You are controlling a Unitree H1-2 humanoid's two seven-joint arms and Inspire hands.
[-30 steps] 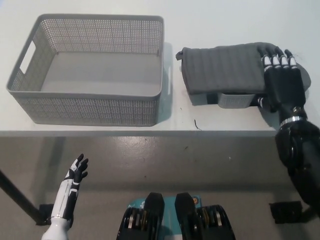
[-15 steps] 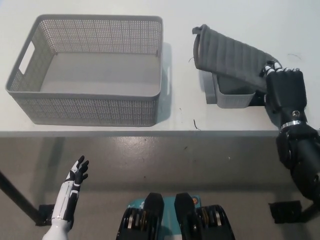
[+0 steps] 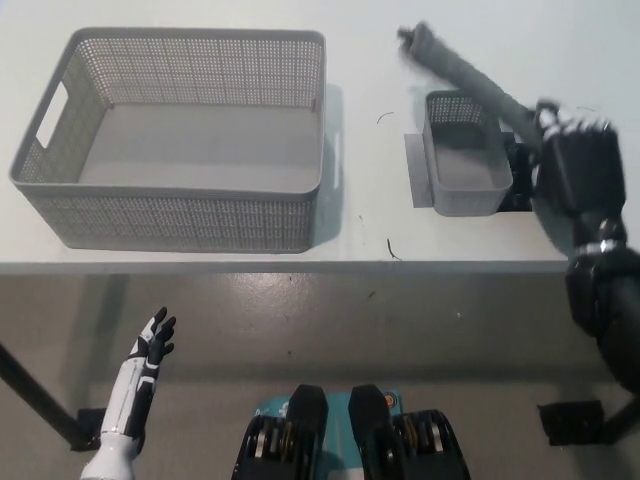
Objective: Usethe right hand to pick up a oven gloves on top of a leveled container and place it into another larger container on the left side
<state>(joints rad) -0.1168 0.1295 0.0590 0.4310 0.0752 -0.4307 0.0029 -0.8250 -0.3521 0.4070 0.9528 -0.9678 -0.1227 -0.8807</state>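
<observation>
The dark grey oven glove (image 3: 462, 72) hangs in the air above the small grey container (image 3: 462, 166), seen nearly edge-on and slanting up to the left. My black right hand (image 3: 577, 165) is shut on its right end, beside the small container. The large grey mesh basket (image 3: 172, 215) stands on the white table at the left with nothing in it. My white left hand (image 3: 150, 350) rests low at the picture's lower left, below the table edge, fingers apart.
The white table's front edge (image 3: 300, 267) runs across the middle of the picture, with grey floor below it. A gap of bare tabletop (image 3: 375, 150) separates the basket from the small container.
My right hand has lifted the glove off the small container, tilting it from flat to nearly edge-on. The container's inside now shows. The left hand has stayed put.
</observation>
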